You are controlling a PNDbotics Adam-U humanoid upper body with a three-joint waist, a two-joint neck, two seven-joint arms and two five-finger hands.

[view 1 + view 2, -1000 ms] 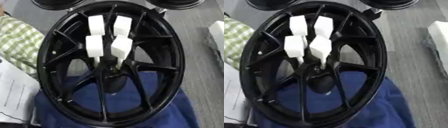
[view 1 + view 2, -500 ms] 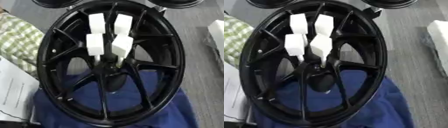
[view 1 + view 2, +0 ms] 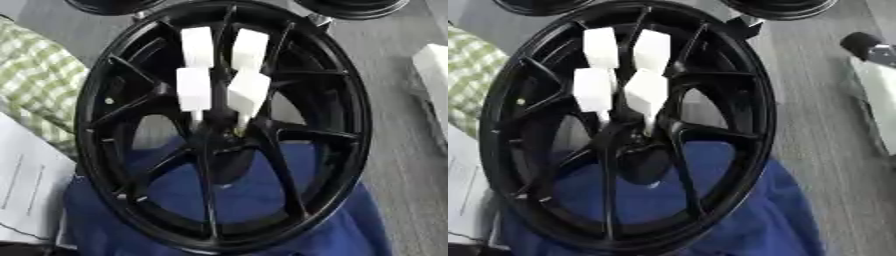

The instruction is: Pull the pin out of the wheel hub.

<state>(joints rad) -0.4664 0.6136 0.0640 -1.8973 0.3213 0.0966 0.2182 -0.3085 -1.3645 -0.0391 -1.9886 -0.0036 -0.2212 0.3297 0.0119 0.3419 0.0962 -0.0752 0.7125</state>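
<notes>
Wheel hub [image 3: 219, 125], black and many-spoked, fills the middle of both eye views, lying on a grey worktop [image 3: 398, 150] with its lower part resting over a blue cloth [image 3: 219, 200]. At the far left, a green-and-white checked fabric [image 3: 39, 90] lies beside the rim, and below it a white sheet of paper [image 3: 26, 190] with thin printed lines reaches toward the lower left corner, touching the edge of the blue cloth. Inside the wheel, four white blocks [image 3: 197, 47] stand in the upper half between the spokes, two higher and two lower; the lower pair narrow into thin white stems that run down toward the dark centre [image 3: 219, 145] where the spokes meet. Whether any of these is the pin cannot be told. A small pale spot [image 3: 226, 186] shows just under the centre, against the blue cloth seen through the spokes. Above the wheel, parts of two more black rims [image 3: 350, 6] cut the top edge. To the right, well apart from the wheel, a white object [image 3: 433, 80] lies at the picture's edge, and in the right eye view a dark rounded shape [image 3: 866, 46] sits just above it. Of the robot hands, only that dark fingertip appears in either view, so little can be said of their fingers.
</notes>
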